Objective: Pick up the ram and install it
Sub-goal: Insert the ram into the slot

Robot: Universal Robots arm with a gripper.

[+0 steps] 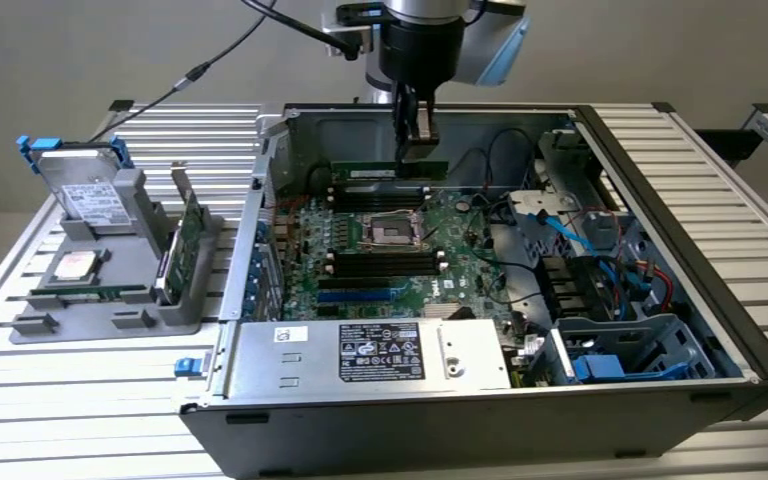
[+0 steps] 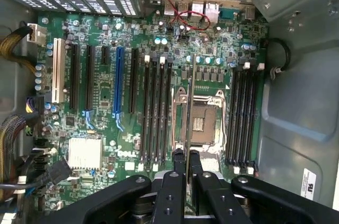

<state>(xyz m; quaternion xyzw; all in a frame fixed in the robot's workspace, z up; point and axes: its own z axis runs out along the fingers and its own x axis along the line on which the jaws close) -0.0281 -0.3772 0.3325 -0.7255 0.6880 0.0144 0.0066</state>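
Note:
My gripper (image 1: 418,140) hangs inside the open computer case (image 1: 744,330), shut on the ram (image 1: 387,171). The ram is a long thin green stick, held level above the far part of the motherboard (image 1: 371,255). In the wrist view the ram (image 2: 189,102) shows edge-on as a narrow line between my black fingers (image 2: 175,181). It runs over the processor socket (image 2: 201,123). Banks of black memory slots (image 2: 156,113) lie on one side of the socket and more memory slots (image 2: 242,118) on the other. The ram stands above the board, apart from the slots.
A grey holder tray (image 1: 37,325) stands at the exterior view's left with a hard drive (image 1: 84,190), an upright green card (image 1: 191,240) and a square silver chip (image 1: 75,265). The power supply (image 1: 371,350) fills the case's near edge. Blue cables (image 1: 558,225) and a drive cage (image 1: 624,355) crowd the right.

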